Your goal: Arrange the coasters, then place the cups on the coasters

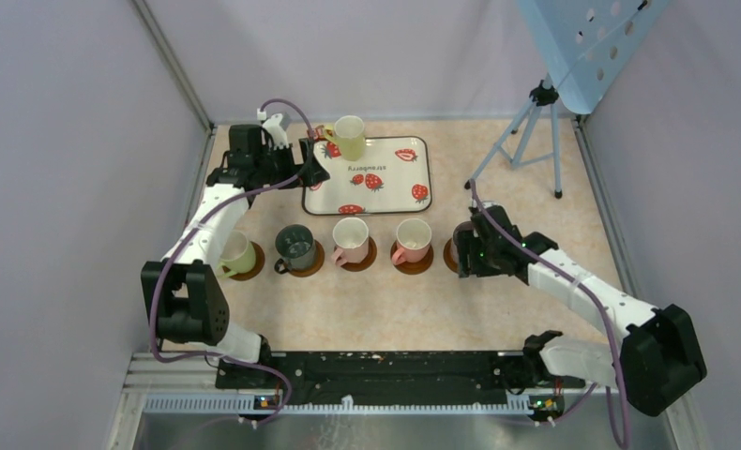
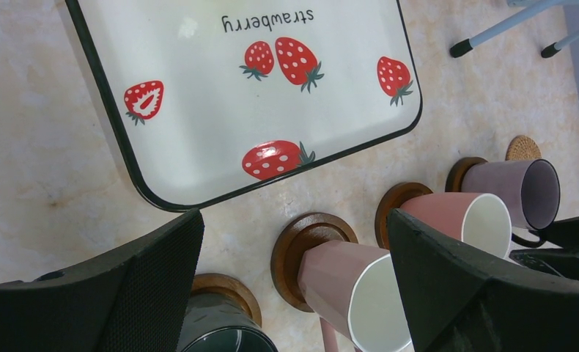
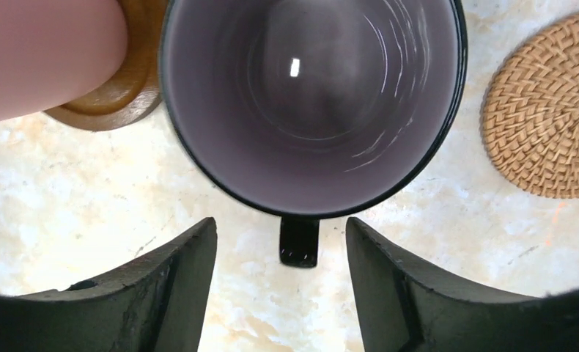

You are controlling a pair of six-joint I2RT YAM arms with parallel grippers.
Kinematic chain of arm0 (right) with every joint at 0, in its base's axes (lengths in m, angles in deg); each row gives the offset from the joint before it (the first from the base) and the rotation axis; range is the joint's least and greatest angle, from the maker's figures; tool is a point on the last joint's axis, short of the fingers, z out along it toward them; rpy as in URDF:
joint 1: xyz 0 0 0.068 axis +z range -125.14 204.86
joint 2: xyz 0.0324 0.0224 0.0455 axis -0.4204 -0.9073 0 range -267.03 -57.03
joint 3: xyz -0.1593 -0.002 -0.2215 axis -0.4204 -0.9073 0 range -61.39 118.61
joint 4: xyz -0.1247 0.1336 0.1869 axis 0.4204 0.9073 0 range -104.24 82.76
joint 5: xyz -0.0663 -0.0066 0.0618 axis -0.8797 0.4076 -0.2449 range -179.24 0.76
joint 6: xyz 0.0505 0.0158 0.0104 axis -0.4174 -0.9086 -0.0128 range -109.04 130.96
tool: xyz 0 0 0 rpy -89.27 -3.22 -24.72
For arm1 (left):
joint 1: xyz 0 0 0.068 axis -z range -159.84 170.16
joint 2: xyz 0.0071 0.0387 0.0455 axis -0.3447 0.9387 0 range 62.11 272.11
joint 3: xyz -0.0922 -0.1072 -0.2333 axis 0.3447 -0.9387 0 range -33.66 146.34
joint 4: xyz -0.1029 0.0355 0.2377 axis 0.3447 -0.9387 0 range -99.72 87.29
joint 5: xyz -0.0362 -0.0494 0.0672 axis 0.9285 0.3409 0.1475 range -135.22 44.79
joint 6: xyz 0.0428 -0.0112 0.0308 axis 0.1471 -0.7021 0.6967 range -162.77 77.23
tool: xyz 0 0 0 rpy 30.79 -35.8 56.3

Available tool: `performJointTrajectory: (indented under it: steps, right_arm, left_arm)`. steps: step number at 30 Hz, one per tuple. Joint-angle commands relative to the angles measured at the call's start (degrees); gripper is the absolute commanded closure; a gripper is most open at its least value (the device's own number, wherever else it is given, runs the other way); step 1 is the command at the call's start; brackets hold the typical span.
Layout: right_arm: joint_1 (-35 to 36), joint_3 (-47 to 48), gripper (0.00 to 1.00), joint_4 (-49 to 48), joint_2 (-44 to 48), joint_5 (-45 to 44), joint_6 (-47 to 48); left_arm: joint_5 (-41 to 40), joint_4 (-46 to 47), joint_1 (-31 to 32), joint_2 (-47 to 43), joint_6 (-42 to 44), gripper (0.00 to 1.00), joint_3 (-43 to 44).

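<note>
While the right gripper point(image 3: 279, 229) is hanging open, its jaws flanking the handle point(image 3: 299, 246) without touching it, the purple mug point(image 3: 312, 95) is sitting just ahead of the fingertips on a brown coaster point(image 2: 460, 170), and the woven tan coaster point(image 3: 547, 110) is lying to the hand's right. The left gripper point(image 2: 295, 220) is gaping wide over the strawberry tray point(image 2: 198, 110), with the yellow-green mug point(image 1: 350, 137) standing just beside it.

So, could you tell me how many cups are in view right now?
6: five in a row on coasters: green, grey, pink, pink, purple; a yellow-green one on the tray.
</note>
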Motion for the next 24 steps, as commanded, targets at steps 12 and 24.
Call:
performJointTrajectory:
  steps: [12,24]
  right_arm:
    - [-2.8,24.6,0.29,15.2,3.4,15.1,37.8]
    - [-18.1,21.2,0.82,29.3,-1.4,29.5,74.4]
  left_arm:
    - [1.6,0.1,-0.3,-2.1,3.3,0.01,0.7]
    - [2.9,0.0,-0.3,-2.2,4.0,0.01,2.0]
